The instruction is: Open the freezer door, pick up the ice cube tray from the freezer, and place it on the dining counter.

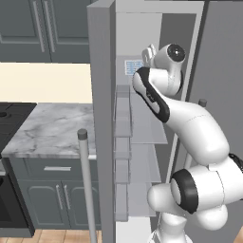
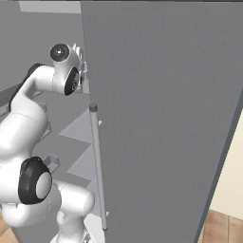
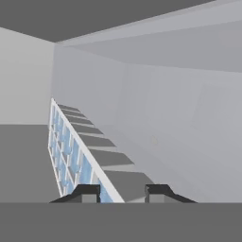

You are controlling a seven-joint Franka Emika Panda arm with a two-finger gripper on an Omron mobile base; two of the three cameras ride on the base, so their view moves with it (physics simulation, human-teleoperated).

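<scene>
The freezer door (image 1: 100, 118) stands swung open, edge-on in the left base view, with its silver bar handle (image 1: 86, 185) and grey door bins (image 1: 122, 142). Inside the freezer (image 1: 142, 28), the light blue ice cube tray (image 1: 132, 67) lies on an upper shelf. My gripper (image 1: 146, 57) reaches in at that height. In the hand view the ice cube tray (image 3: 71, 151) runs edge-on down between the fingertips (image 3: 86, 192), and my gripper (image 3: 123, 193) is still open around its near rim. The right base view shows the gripper (image 2: 81, 64) at the freezer opening. The dining counter is out of view.
A small marble counter (image 1: 47, 128) backed by a cream wall sits left of the open door, above dark cabinets, beside a black stove (image 1: 9, 116). The plain grey fridge door (image 2: 161, 118) with its handle (image 2: 97, 166) stands close on the arm's right. Pale shelves (image 1: 142, 137) lie below the tray.
</scene>
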